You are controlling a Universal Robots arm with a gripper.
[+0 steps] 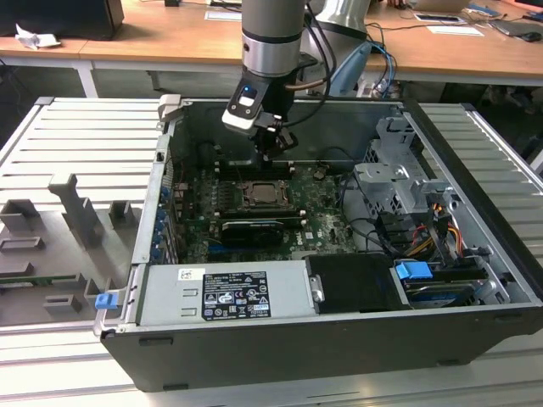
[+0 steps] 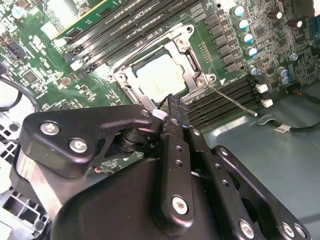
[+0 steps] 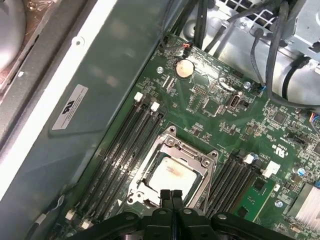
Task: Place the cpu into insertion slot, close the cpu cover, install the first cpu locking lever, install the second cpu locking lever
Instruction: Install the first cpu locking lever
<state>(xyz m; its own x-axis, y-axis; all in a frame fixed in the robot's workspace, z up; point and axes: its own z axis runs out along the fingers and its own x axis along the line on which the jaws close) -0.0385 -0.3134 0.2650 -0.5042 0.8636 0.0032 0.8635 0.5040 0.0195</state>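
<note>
The cpu [image 3: 170, 175] sits in the insertion slot [image 3: 135, 192] directly beneath the claw [image 3: 170, 195], with the cpu cover [image 3: 192, 150] lying down around it. The claw's fingers are pressed together and hold nothing. A thin locking lever [image 2: 232, 100] juts free just beside the claw, so lever work seems in hand, and it probably calls for a steady push on the rod, clear of the chip. Memory slots [image 3: 125, 145] crowd both sides of the claw and the case wall [image 3: 95, 85] rises beyond, so open room is mostly above.

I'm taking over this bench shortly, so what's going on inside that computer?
A robot arm's gripper hovers, shut and empty, above the insertion slot inside an open computer case. The cpu lies in the slot with the cpu cover down around it. One thin locking lever angles out over the memory slots, seemingly not latched.
</note>
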